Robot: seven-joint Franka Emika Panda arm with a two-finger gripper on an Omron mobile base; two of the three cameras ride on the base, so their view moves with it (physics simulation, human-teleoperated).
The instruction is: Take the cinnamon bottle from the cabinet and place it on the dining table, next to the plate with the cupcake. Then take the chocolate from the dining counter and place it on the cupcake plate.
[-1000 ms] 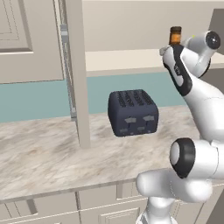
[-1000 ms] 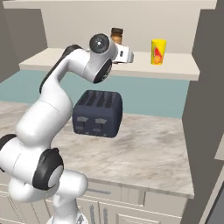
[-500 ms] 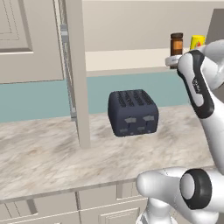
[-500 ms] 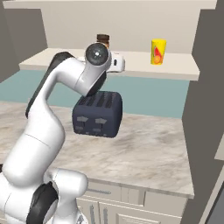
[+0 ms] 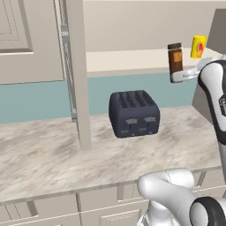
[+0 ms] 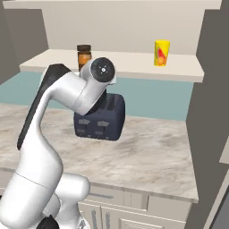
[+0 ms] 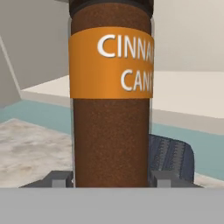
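My fingers (image 7: 111, 178) gripped the cinnamon bottle (image 7: 111, 94) upright, toaster (image 7: 171, 157) at four o'clock; next I judged carrying it to the dining table.

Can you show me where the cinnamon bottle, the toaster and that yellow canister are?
cinnamon bottle (image 7: 111, 118): hand view, brown body below the orange label.
toaster (image 5: 133, 114): left base view, top front edge.
yellow canister (image 6: 161, 53): right base view, its red mark.
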